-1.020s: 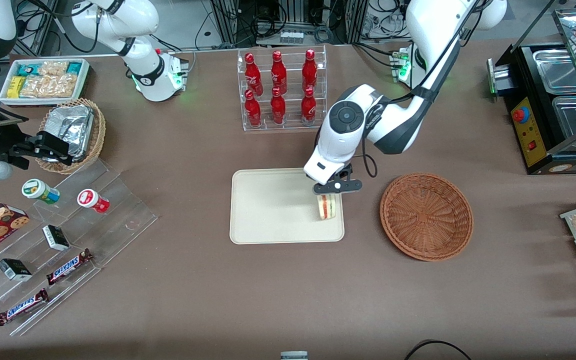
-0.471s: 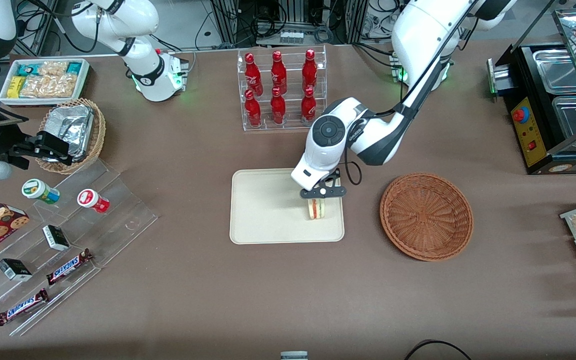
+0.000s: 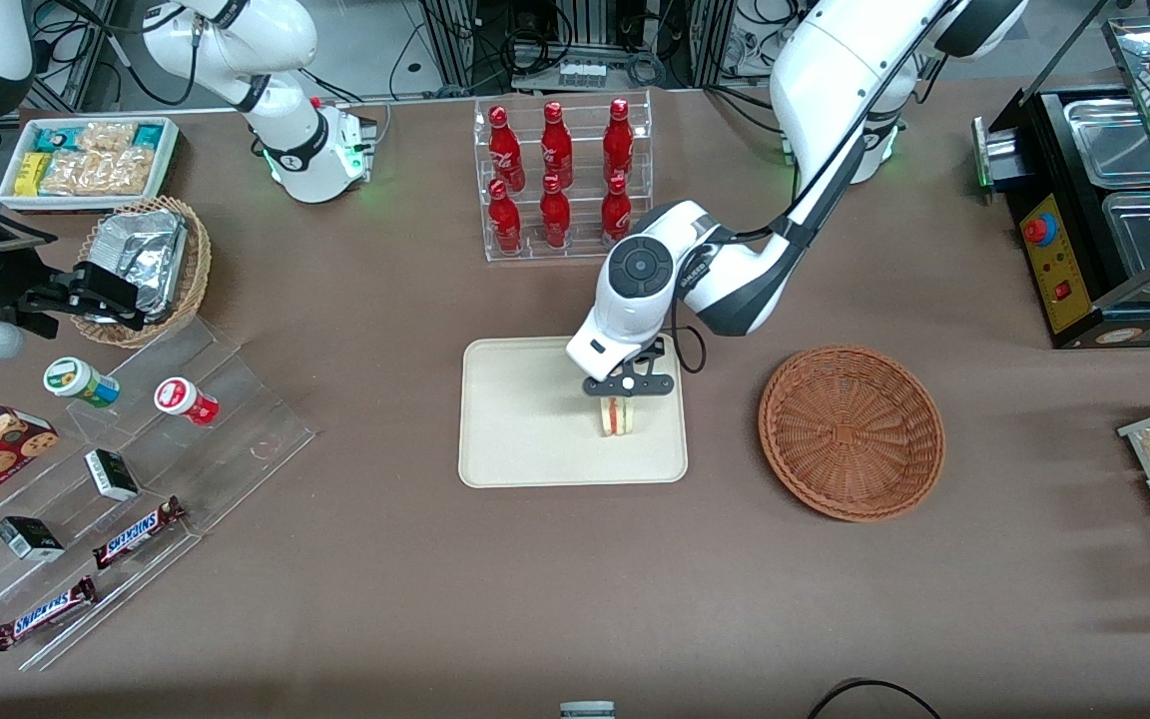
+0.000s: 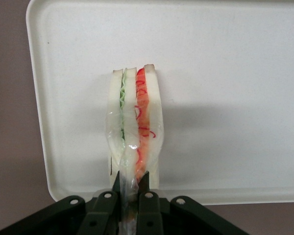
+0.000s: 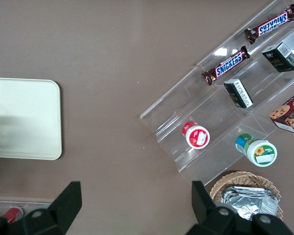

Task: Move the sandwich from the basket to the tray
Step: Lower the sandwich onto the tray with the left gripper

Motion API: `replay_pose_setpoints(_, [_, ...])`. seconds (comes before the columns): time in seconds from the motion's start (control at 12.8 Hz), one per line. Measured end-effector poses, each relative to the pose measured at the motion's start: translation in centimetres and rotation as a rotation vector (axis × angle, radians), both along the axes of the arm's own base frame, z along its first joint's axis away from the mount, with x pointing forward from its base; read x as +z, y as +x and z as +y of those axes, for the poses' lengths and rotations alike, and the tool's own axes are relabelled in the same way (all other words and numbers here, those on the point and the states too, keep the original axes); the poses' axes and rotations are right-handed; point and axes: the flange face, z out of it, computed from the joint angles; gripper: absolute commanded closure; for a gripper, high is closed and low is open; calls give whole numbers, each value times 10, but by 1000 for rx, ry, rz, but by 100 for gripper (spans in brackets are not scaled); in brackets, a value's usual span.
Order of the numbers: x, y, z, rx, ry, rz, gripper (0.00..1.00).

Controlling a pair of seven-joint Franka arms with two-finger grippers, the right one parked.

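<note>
The sandwich (image 3: 617, 416) is a wrapped white-bread wedge with red and green filling. It stands on edge over the cream tray (image 3: 520, 429), in the tray's part toward the working arm's end. My left gripper (image 3: 625, 391) is shut on the sandwich's wrapper from above. In the left wrist view the black fingers (image 4: 146, 188) pinch the clear wrap of the sandwich (image 4: 135, 117) over the tray (image 4: 225, 73). The reddish-brown wicker basket (image 3: 851, 431) sits empty beside the tray, toward the working arm's end. Whether the sandwich touches the tray I cannot tell.
A clear rack of red bottles (image 3: 561, 178) stands farther from the front camera than the tray. A tan basket with foil (image 3: 151, 262), a white snack bin (image 3: 88, 160) and an acrylic stand with snack bars (image 3: 126, 479) lie toward the parked arm's end.
My left gripper has carried the sandwich farther over the tray, away from the basket and toward the tray's middle. The basket has not moved.
</note>
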Motion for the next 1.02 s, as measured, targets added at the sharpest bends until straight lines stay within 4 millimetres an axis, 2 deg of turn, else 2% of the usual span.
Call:
replay_pose_setpoints(0.71, [-2,-1,-1,-71,8,-13,100])
replay_pose_setpoints(0.86, [-7,-1,-1,-73,12,-5,100])
replay_pose_setpoints(0.94, [-12,-2,0,-73,14,0,65])
replay_pose_setpoints(1.02, [-16,-1,-1,-72,11,0,39])
